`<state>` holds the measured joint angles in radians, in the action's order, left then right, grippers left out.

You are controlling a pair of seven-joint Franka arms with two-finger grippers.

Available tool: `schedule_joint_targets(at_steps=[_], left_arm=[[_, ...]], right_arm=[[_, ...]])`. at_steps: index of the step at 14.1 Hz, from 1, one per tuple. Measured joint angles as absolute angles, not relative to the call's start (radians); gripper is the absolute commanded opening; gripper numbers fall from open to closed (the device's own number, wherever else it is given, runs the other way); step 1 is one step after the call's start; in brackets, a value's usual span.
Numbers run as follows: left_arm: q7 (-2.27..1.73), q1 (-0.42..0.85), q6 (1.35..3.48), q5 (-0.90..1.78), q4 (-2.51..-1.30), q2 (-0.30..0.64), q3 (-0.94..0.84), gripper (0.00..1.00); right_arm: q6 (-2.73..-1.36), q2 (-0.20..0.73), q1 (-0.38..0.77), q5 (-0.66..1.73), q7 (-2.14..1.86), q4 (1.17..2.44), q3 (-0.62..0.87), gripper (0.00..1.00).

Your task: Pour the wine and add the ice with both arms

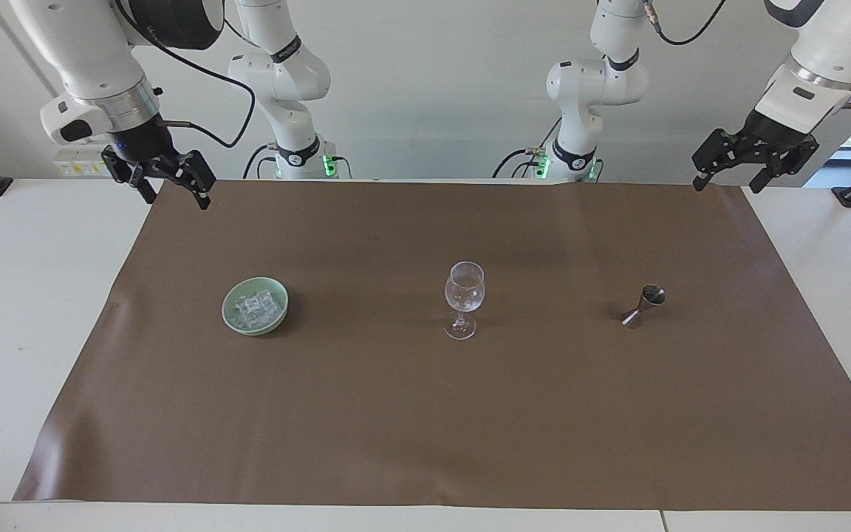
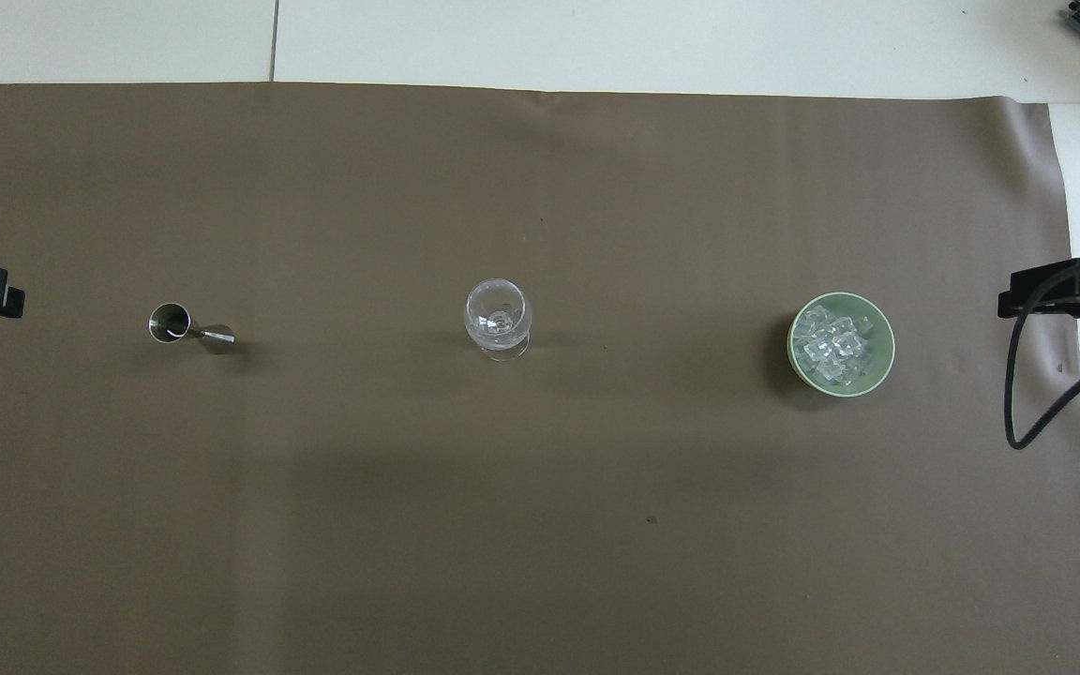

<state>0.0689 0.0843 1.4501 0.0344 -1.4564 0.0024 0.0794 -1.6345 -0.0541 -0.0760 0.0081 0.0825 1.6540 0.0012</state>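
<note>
A clear stemmed glass (image 1: 463, 299) stands upright in the middle of the brown mat; it also shows in the overhead view (image 2: 499, 319). The ice (image 1: 254, 309), several small clear cubes, lies in a pale green bowl (image 1: 227, 307) toward the right arm's end, and shows from overhead too (image 2: 838, 345). A small metal jigger (image 1: 644, 304) sits toward the left arm's end (image 2: 188, 328). My right gripper (image 1: 176, 201) hangs open and empty over the middle of the mat's edge at its end. My left gripper (image 1: 727, 186) hangs open and empty over the middle of the mat's edge at its end. No bottle is in view.
The brown mat (image 1: 425, 428) covers most of the white table (image 1: 19, 310). The bowl's rim (image 2: 885, 361) lies level with the glass and the jigger in one row. A black cable (image 2: 1018, 394) hangs from the right wrist. Black clamps sit at both table ends.
</note>
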Motion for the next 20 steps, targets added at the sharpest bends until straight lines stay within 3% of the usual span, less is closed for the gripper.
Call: schedule_joint_targets(at_steps=[20], left_arm=[[0.069,0.084,1.450,0.034,-1.456,0.002,0.078,1.00]], right_arm=[[-1.631,-0.054,-0.073,0.010,0.130,1.672,0.006,1.00]])
